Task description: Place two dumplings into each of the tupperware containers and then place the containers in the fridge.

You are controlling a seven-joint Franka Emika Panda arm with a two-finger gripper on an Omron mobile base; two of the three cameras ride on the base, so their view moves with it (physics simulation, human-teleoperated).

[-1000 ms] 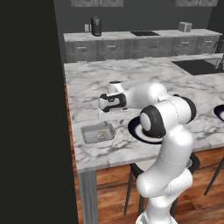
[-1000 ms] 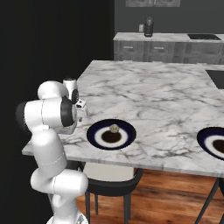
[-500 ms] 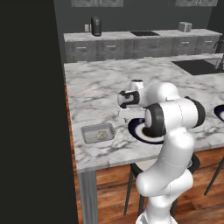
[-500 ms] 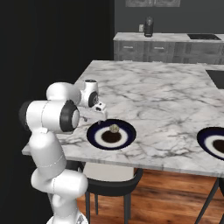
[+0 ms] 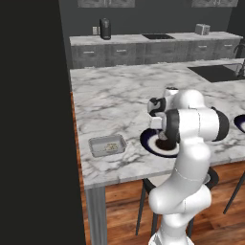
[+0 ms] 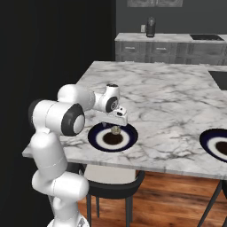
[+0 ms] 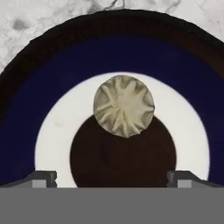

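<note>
A pale folded dumpling (image 7: 124,106) rests on a round dark blue plate (image 7: 65,65), at the edge of the plate's dark brown centre circle (image 7: 122,153). My gripper (image 7: 113,178) hangs open straight above it, its fingertips (image 7: 43,178) wide apart on either side and touching nothing. From the right base view the gripper (image 6: 116,127) hovers just over the dumpling (image 6: 116,131) on the plate (image 6: 95,138). A grey tupperware container (image 5: 107,145) lies on the counter to the left of the plate (image 5: 148,140), with pale dumpling shapes (image 5: 112,147) inside. The fridge is out of view.
The plate and container sit near the front edge of a marble island counter (image 5: 110,100). A second dark blue plate (image 6: 212,142) lies further right. A black stool (image 6: 111,175) stands under the counter edge. A back counter (image 5: 143,45) carries a dark kettle (image 5: 105,28).
The arm has swung right, from above the container to above the blue plate. The gripper stayed open and empty throughout.
</note>
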